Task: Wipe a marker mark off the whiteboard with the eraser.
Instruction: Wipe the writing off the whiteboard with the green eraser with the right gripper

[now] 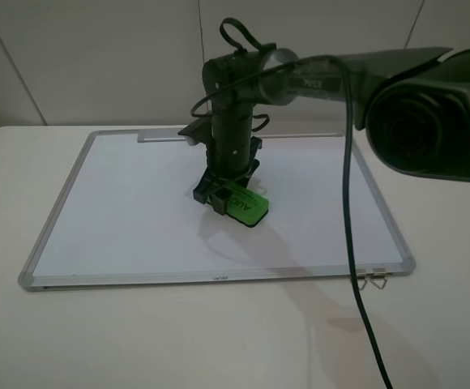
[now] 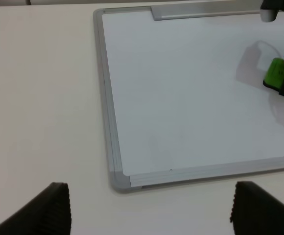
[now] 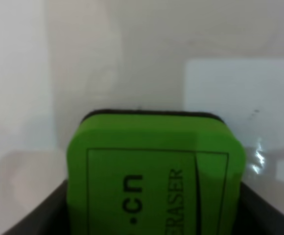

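The whiteboard [image 1: 138,203] lies flat on the table, its silver frame running all round. My right gripper [image 1: 227,193] reaches across to the board's middle and is shut on the green eraser [image 1: 245,205], which is pressed down on the white surface. In the right wrist view the eraser [image 3: 154,166] fills the space between the dark fingers [image 3: 49,210]. The left wrist view shows the eraser [image 2: 275,73] far across the whiteboard [image 2: 181,98]. My left gripper [image 2: 154,210] stands open over the table beside the board's corner. No marker mark shows clearly; only a tiny dot [image 3: 254,112] is visible.
A silver tray strip [image 1: 158,137] runs along the board's far edge. Small metal clips [image 1: 374,279] lie at the near right corner. A black cable [image 1: 352,243] hangs across the board's right side. The right arm's bulky body [image 1: 429,105] looms at upper right.
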`<control>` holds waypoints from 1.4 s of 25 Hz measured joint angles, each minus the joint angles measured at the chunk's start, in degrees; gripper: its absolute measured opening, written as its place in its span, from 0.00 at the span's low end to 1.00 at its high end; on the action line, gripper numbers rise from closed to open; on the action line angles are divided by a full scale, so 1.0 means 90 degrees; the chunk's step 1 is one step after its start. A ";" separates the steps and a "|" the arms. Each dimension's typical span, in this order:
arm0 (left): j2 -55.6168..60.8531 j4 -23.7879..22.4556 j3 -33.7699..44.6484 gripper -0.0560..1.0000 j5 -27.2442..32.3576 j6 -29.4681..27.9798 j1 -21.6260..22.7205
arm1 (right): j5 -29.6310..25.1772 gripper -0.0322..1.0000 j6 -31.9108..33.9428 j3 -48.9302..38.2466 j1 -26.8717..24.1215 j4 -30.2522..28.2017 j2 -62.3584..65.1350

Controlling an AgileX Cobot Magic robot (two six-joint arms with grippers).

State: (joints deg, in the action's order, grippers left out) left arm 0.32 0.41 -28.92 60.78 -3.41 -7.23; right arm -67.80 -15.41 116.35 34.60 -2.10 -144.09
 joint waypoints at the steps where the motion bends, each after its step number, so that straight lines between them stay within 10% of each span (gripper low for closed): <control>1: 0.0000 0.0000 0.0000 0.70 0.0000 0.0000 0.0000 | 0.0035 0.61 0.0000 0.0011 -0.0131 0.0000 0.0000; 12: 0.0000 0.0000 0.0000 0.70 0.0000 0.0000 0.0000 | 0.0049 0.61 0.0063 0.0011 -0.1009 0.0092 0.0000; 26: 0.0000 0.0000 0.0000 0.70 0.0000 0.0000 0.0000 | 0.0037 0.61 0.0345 0.0011 0.0967 0.0667 -0.0005; 35: 0.0000 0.0000 0.0000 0.70 0.0000 0.0000 0.0000 | 0.0096 0.61 0.0446 0.0011 0.0806 0.0461 -0.0027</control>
State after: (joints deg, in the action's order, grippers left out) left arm 0.32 0.41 -28.92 60.78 -3.41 -7.23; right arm -66.94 -11.40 116.45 41.85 2.05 -144.33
